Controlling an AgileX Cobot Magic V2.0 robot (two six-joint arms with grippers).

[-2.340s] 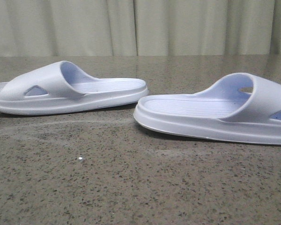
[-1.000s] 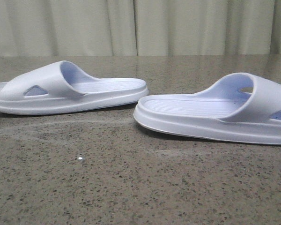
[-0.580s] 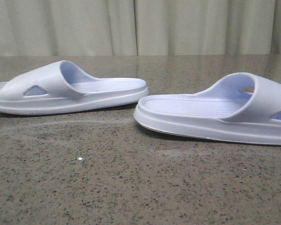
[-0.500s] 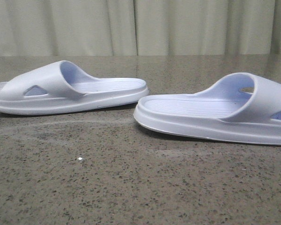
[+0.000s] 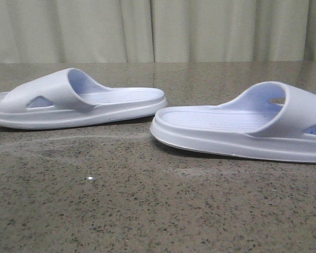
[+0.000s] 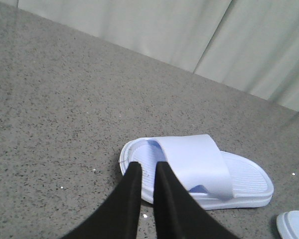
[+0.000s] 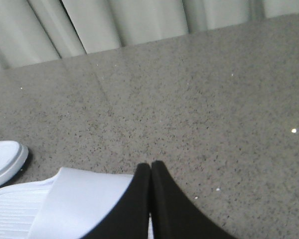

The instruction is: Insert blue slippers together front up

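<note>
Both blue slippers (image 5: 163, 113) flat on surface (image 5: 121, 211), apart, heels facing, ungrasped. Left end effector (image 6: 144, 168) nearly clenched, right end effector (image 7: 150, 166) clenched, both empty, poised above for pickup.

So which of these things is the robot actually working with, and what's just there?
Part of the job:
left slipper
right slipper
left gripper, shut, holding nothing
right gripper, shut, holding nothing

Just there:
speckled table
curtain

I am working in what looks like a staged test room, not a home: I am facing a speckled grey-brown stone tabletop (image 5: 147, 211), and pale pleated curtains (image 5: 158, 29) are closing off everything behind it.
</note>
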